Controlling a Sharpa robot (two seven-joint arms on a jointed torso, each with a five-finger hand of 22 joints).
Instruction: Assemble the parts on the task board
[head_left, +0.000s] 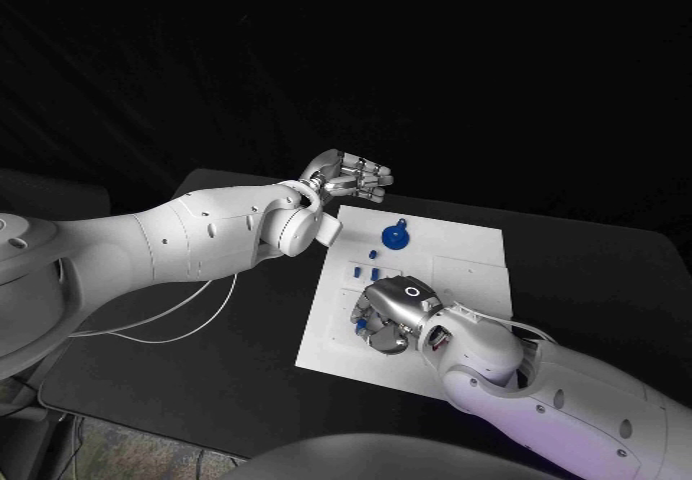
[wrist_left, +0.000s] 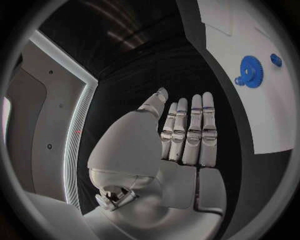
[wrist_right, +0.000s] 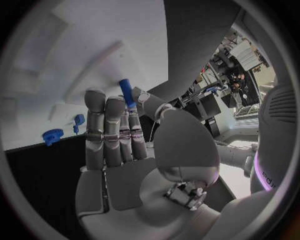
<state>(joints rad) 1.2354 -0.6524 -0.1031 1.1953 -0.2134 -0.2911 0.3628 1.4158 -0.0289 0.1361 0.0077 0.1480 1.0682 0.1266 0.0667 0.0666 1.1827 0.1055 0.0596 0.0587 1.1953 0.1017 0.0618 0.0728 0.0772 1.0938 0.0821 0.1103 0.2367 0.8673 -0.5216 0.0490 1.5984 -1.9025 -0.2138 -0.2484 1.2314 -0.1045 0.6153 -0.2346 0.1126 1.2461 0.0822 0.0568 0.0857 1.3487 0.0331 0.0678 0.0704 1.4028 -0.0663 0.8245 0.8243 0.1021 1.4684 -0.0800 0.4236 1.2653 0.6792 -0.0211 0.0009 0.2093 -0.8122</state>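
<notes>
The white task board (head_left: 464, 262) lies in the middle of the black table. A blue gear (head_left: 395, 236) sits on its far left part, also seen in the left wrist view (wrist_left: 252, 71) and the right wrist view (wrist_right: 52, 135). Small blue pegs (head_left: 365, 270) stand nearby on the board. My right hand (head_left: 392, 312) hovers over the board's near left area and pinches a blue peg (wrist_right: 126, 92) between thumb and fingertips. My left hand (head_left: 349, 176) hangs off the board's far left corner, with its fingers (wrist_left: 187, 132) straight and side by side, holding nothing.
A thin white cable (head_left: 159, 325) loops over the table to the left of the board. A small blue part (wrist_left: 275, 60) lies beside the gear. The board's right half (head_left: 476, 275) carries low white raised shapes.
</notes>
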